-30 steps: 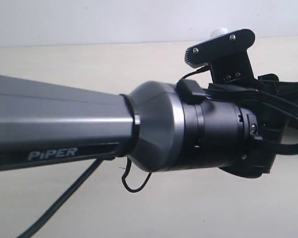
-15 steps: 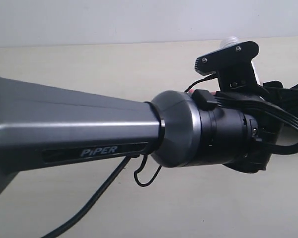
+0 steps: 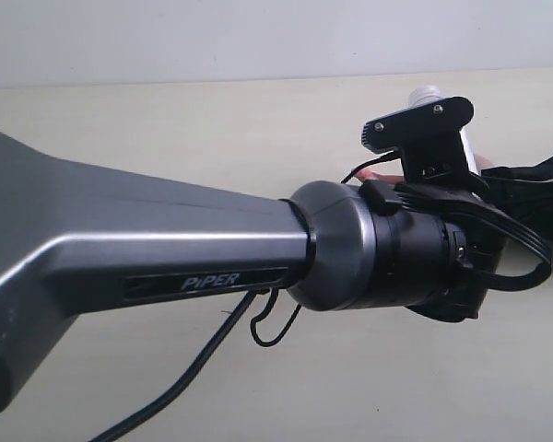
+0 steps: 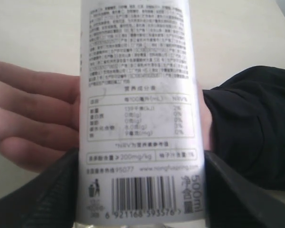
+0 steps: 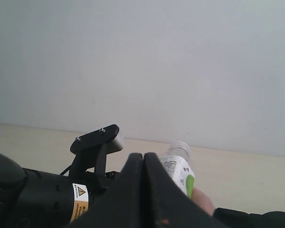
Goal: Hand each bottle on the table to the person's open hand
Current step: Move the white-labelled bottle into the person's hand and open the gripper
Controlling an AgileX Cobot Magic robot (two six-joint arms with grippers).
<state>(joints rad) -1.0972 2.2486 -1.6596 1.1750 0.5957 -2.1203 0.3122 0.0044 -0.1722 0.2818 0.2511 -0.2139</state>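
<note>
A clear bottle with a white printed label [image 4: 140,95] fills the left wrist view, gripped near its base by my left gripper [image 4: 141,161], whose dark fingers [image 4: 52,190] press on both sides. It lies over the person's open hand [image 4: 33,118], against the palm. In the exterior view only its white cap [image 3: 427,93] and a strip of its white body show above the left wrist, with a bit of hand [image 3: 387,175] below. My right gripper [image 5: 143,164] is shut and empty, raised, and looks at the same bottle [image 5: 180,173] from the side.
The person's black sleeve [image 4: 251,128] reaches in from the right [image 3: 535,198]. The left arm's grey body [image 3: 147,249] and its cable [image 3: 166,387] cross most of the exterior view above the pale table [image 3: 166,129]. A white wall [image 5: 156,61] stands behind.
The left arm has pushed further right and lower in the exterior view, carrying the bottle down onto the person's hand. The right gripper stays shut.
</note>
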